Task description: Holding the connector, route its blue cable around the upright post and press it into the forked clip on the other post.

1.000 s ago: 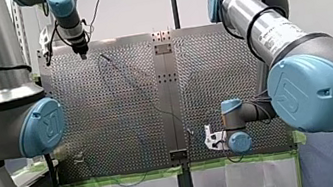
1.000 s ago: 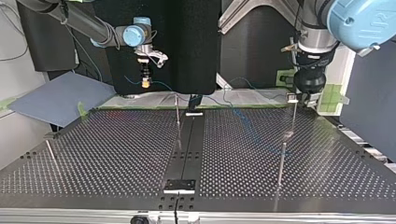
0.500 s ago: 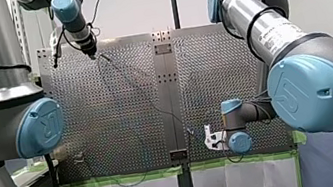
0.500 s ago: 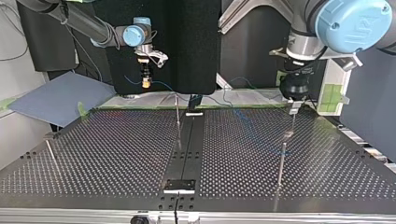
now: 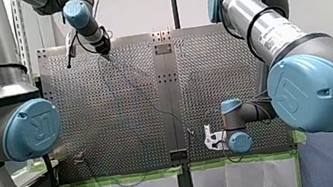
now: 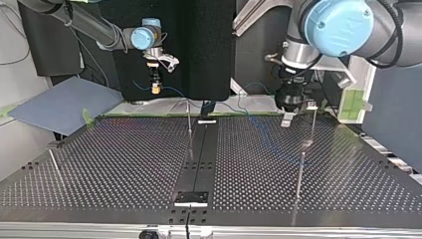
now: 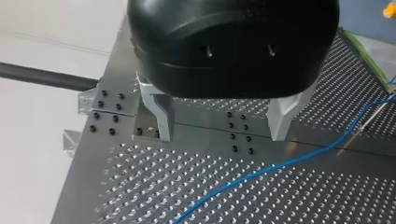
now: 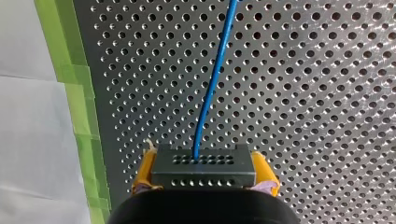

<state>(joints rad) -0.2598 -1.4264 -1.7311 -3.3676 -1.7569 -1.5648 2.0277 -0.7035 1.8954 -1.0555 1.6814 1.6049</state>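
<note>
My right gripper (image 8: pixel 205 162) has its yellow pads (image 8: pixel 144 170) shut on the grey connector (image 8: pixel 203 171). It hangs above the table's edge at the top view's back left (image 6: pixel 156 89). The blue cable (image 8: pixel 215 70) leaves the connector and trails loosely over the perforated plate (image 6: pixel 261 130). My left gripper (image 7: pixel 222 126) is open, its metal fingers (image 7: pixel 161 116) empty, with the cable (image 7: pixel 280 164) lying on the plate below it. In the top view it (image 6: pixel 287 118) hovers just left of the forked clip post (image 6: pixel 312 122). An upright post (image 6: pixel 189 123) stands near the centre strip.
Two more thin posts stand on the plate (image 6: pixel 300 175) (image 6: pixel 53 163). A black centre strip (image 6: pixel 199 159) divides the table. Green tape (image 8: pixel 79 107) lines the table's edge under the right gripper. A grey board (image 6: pixel 64 104) lies off the table.
My left arm has swung toward the top view's left, away from the forked clip post, staying open. The right arm and connector have not moved.
</note>
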